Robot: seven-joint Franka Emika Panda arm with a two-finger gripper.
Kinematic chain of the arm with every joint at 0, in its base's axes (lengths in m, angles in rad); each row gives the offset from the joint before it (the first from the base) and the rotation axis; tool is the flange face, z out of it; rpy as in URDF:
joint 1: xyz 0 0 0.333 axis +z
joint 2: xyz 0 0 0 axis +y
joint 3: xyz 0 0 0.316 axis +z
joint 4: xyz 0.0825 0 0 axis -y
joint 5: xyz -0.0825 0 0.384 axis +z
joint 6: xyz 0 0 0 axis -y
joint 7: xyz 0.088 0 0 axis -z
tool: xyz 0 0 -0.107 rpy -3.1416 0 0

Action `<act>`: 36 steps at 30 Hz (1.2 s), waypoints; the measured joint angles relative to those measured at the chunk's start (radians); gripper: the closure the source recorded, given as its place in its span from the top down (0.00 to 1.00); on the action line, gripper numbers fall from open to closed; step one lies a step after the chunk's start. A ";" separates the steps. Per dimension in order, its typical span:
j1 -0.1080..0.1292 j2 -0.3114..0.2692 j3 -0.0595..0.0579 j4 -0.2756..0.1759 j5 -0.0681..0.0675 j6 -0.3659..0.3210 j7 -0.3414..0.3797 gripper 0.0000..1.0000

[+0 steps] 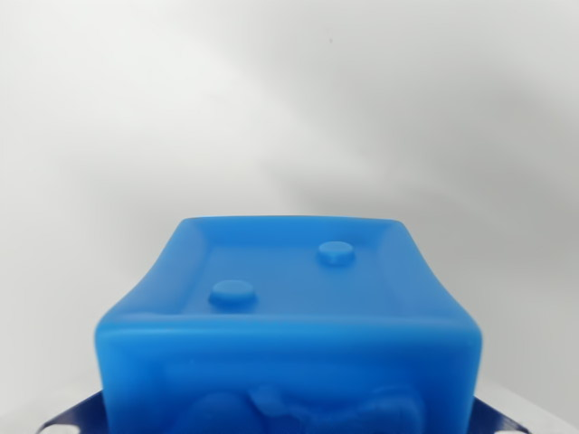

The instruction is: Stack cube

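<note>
White surface (pixel 289 99), pale and blurred, fills the upper wrist view. Blue cube (pixel 289 316), close to the camera at bottom centre, has a recessed face with a raised rim. Dark blue gripper parts (pixel 72 418) flank its lower corners; whether the claw clamps the cube cannot be told. Two round studs (pixel 232 291) stand on the recessed face

The cube (pixel 289 307) is a bright, slightly milky sky blue all over, lighter and almost glowing along its rounded edges. Two raised dots on its top face are the same blue (no contrast at all). Dark navy bits (pixel 68 418) peek out at the bottom corners. The background (pixel 271 99) is plain pale grey-white.
</note>
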 joint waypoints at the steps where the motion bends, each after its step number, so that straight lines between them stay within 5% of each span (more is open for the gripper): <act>1: -0.002 -0.004 0.000 -0.006 0.001 0.002 0.000 0.00; 36: -0.052 -0.164 -0.010 -0.229 0.023 0.066 0.020 0.00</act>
